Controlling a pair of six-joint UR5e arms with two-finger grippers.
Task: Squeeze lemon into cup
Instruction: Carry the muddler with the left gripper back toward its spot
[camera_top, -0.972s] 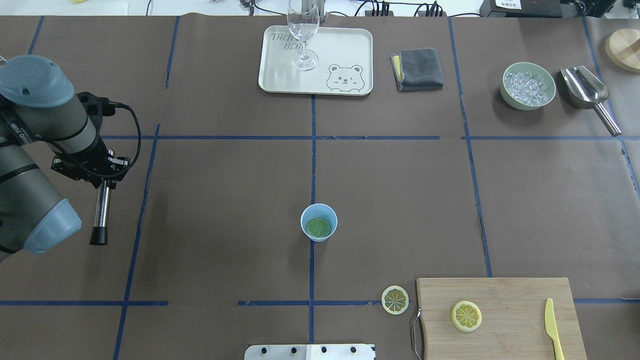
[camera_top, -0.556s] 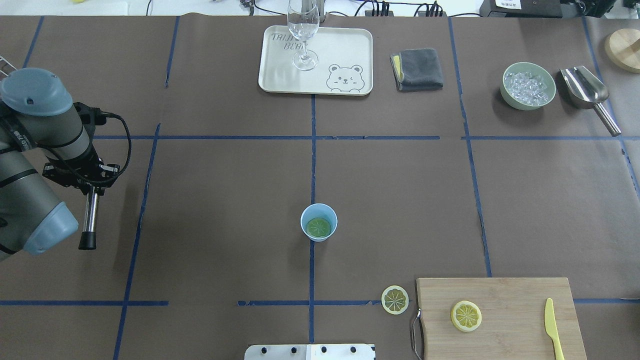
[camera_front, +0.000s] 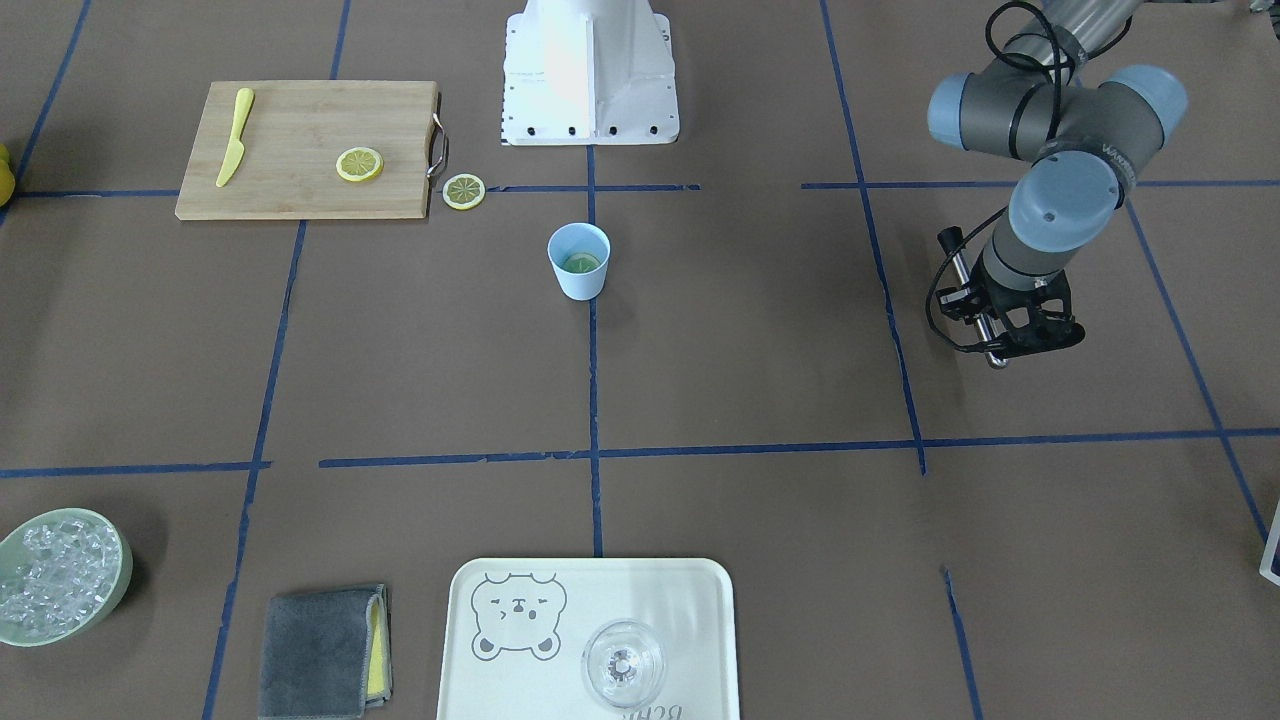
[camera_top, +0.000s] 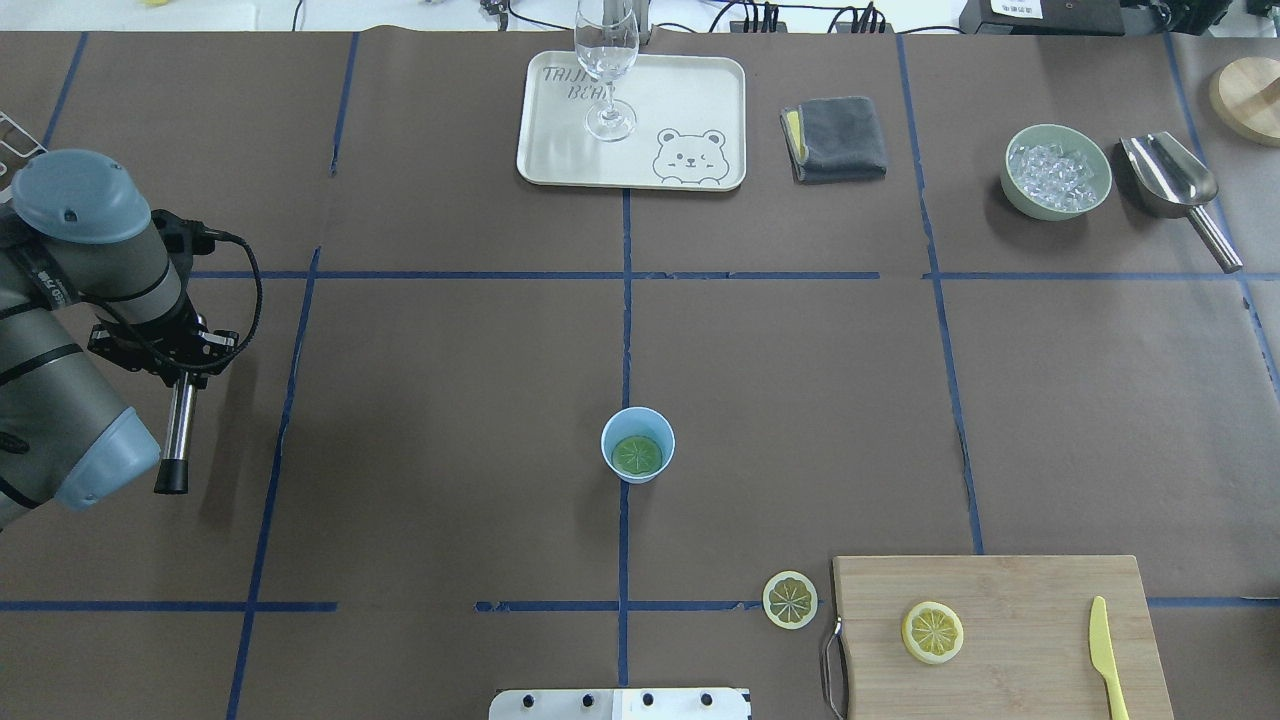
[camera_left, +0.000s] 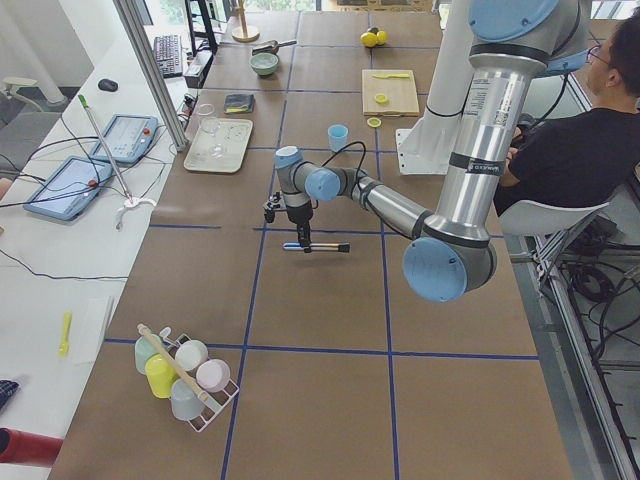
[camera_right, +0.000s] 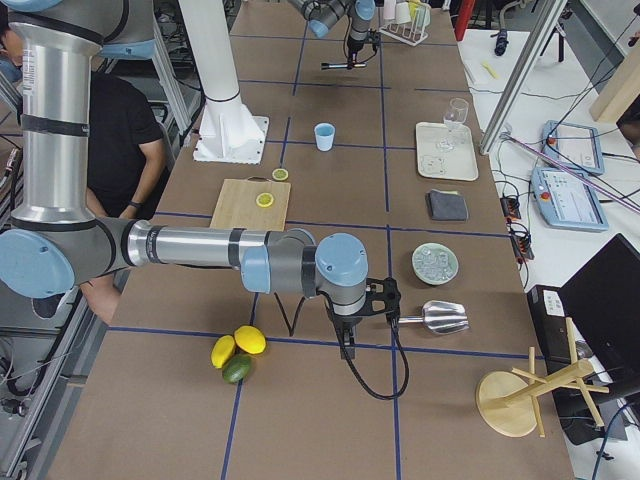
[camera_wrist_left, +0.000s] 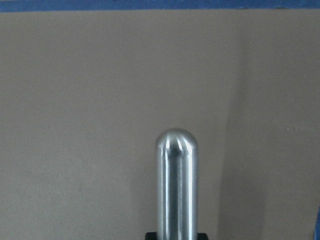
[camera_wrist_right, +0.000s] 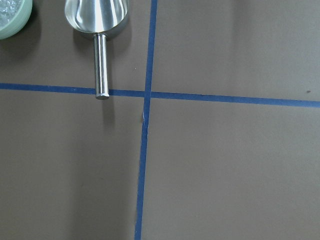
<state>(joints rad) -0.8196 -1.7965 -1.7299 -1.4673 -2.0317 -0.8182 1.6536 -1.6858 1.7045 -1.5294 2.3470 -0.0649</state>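
The light-blue cup (camera_top: 638, 432) stands at the table's middle, also in the front view (camera_front: 579, 275). One lemon slice (camera_top: 637, 456) lies flat inside it and looks greenish. A second slice (camera_top: 790, 599) lies on the table, a third (camera_top: 932, 632) on the cutting board (camera_top: 1010, 590). My left gripper (camera_top: 185, 372) is far left of the cup, shut on a steel rod with a black tip (camera_top: 178, 430); the rod also shows in the left wrist view (camera_wrist_left: 176, 185). My right gripper (camera_right: 345, 335) shows only in the exterior right view, near the scoop; I cannot tell whether it is open.
A yellow plastic knife (camera_top: 1105, 655) lies on the board. At the back stand a tray (camera_top: 690, 100) with a clear glass (camera_top: 607, 70), a grey cloth (camera_top: 835, 138), a green bowl of ice (camera_top: 1057, 170) and a steel scoop (camera_top: 1170, 175).
My left arm has drawn back to the left, away from the cup, with the rod still in the gripper. Cup and slices have not moved.
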